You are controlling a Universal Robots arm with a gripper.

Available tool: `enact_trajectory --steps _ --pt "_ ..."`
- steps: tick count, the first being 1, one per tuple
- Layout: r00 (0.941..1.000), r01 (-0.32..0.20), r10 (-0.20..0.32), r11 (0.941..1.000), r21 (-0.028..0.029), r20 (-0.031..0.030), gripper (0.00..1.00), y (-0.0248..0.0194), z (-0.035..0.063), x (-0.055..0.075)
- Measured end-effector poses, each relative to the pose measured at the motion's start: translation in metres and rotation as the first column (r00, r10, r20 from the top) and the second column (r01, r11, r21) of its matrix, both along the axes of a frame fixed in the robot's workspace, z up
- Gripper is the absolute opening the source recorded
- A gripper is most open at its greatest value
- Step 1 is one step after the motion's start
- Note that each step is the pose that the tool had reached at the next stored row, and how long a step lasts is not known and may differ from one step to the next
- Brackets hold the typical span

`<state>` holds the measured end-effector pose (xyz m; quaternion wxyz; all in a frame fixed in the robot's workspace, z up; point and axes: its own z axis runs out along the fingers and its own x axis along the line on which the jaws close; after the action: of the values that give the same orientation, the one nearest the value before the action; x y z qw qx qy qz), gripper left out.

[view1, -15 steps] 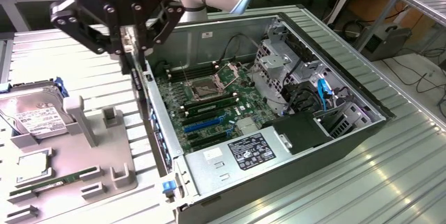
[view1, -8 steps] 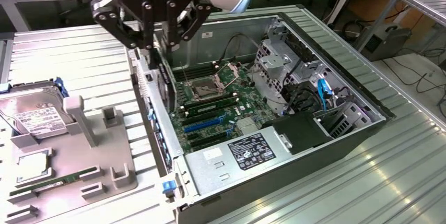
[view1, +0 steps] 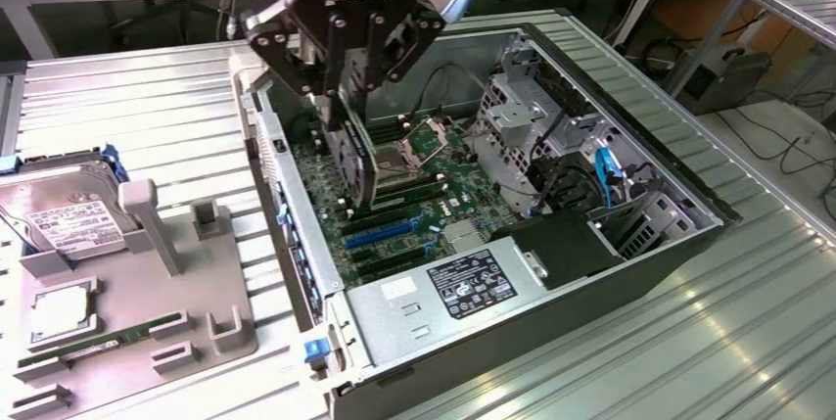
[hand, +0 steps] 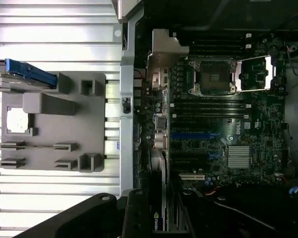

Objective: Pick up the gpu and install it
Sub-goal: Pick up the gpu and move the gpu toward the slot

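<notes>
Holds thin, flat, black-faced gpu (view1: 355, 161) edge-on in black pincer (view1: 343, 107), above green motherboard (view1: 444, 200) near blue slot (view1: 379, 229), inside open sheet-metal computer case (view1: 549, 342) on ribbed worktop (view1: 731, 342).

Exterior cam: high, angled down at open PC case (view1: 549, 342). Wrist cam: straight down, closer. Shared: motherboard (view1: 451, 207) (hand: 213, 124), grey parts fixture (view1: 170, 312) (hand: 54, 129).

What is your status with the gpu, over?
Gripper shut on gpu. It hangs on edge above motherboard, not yet seated. Blue slot looks free.
</notes>
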<state>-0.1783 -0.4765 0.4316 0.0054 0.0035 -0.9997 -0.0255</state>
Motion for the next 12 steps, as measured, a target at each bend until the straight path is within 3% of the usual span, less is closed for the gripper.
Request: enact_trajectory --steps 7,12 --pt "1.0 0.0 0.0 1.0 -0.0007 -0.0029 0.26 0.0044 -0.0135 0.034" --pt "1.0 0.0 0.0 1.0 -0.0011 -0.0052 0.26 0.0112 -0.0228 0.057"
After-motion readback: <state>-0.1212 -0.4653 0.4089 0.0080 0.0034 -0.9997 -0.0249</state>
